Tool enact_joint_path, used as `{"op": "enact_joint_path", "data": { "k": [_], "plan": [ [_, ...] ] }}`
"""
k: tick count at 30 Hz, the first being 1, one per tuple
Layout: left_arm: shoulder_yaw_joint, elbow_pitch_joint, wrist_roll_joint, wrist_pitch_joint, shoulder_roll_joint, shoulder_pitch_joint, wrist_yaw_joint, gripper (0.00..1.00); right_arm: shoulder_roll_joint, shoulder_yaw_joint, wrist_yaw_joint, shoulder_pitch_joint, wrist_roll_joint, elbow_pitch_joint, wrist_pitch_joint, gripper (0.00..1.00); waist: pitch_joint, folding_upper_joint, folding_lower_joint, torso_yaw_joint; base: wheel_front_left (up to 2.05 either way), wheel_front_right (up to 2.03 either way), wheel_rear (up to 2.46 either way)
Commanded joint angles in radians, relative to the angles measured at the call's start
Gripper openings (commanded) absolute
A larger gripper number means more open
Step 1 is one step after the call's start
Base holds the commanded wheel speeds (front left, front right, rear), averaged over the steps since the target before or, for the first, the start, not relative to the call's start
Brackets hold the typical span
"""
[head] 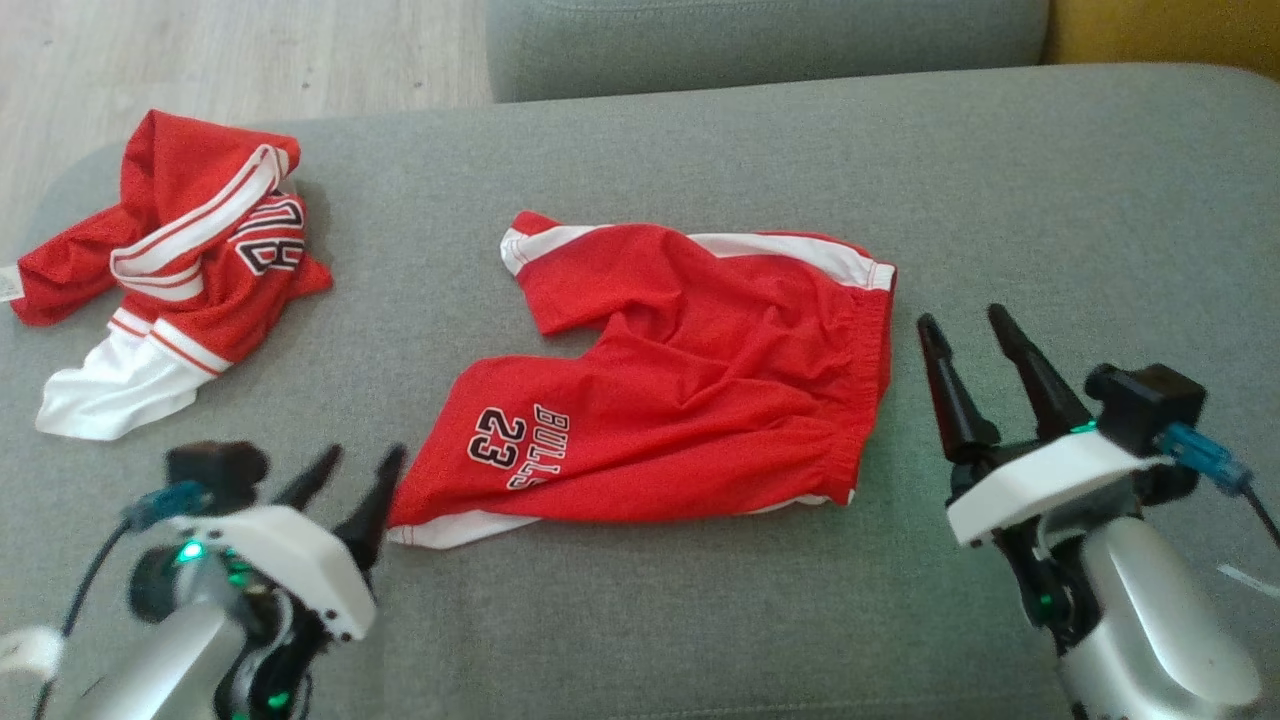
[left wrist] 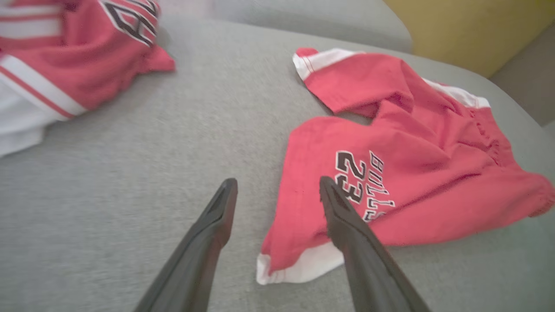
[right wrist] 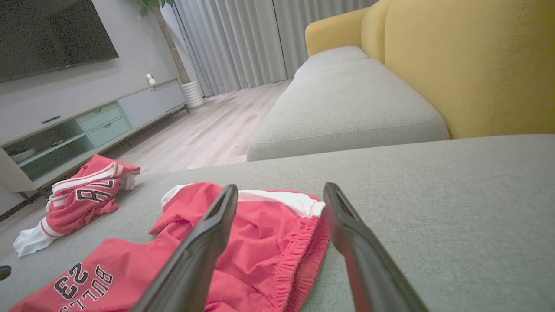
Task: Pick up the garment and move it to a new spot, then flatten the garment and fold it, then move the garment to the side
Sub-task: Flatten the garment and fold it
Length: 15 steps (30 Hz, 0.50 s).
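The garment, a pair of red shorts with white trim and "BULLS 23" print, lies spread with some wrinkles in the middle of the grey cushion. My left gripper hovers open just left of the shorts' near leg hem, holding nothing. In the left wrist view the shorts lie under and to the right of the open left gripper. My right gripper stands open just right of the elastic waistband. The right wrist view has the waistband between the spread fingers of the right gripper.
A crumpled red and white jersey lies at the cushion's far left. A second grey cushion and a yellow sofa back sit beyond. Wooden floor lies past the left edge.
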Motion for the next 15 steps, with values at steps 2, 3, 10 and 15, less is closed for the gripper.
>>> {"op": "enact_joint_path", "data": {
  "k": [2, 3, 10, 15],
  "plan": [
    [0.067, -0.043, 0.021, -0.054, 0.057, -0.011, 0.035, 1.00, -0.008, 0.001, -0.001, 0.003, 0.005, -0.037, -0.020, 1.00, -0.007, 0.0000, 0.0000, 0.003, 0.00, 0.00, 0.00],
    [0.081, -0.059, 0.031, -0.086, 0.063, 0.000, 0.058, 1.00, -0.006, -0.002, -0.001, 0.007, 0.003, -0.038, -0.025, 1.00, -0.010, 0.0000, 0.0000, 0.006, 0.00, 0.00, 0.00],
    [0.276, -0.212, 0.147, -0.169, 0.021, 0.096, 0.200, 1.00, 0.004, 0.017, -0.001, 0.041, -0.002, -0.045, -0.069, 1.00, -0.045, 0.0000, 0.0000, 0.016, 0.00, 0.00, 0.00],
    [0.438, -0.325, 0.292, -0.170, -0.070, 0.220, 0.197, 1.00, 0.002, 0.024, -0.001, 0.070, -0.031, -0.045, -0.112, 1.00, -0.075, 0.0000, 0.0000, 0.014, 0.00, 0.00, 0.00]
  ]
}}
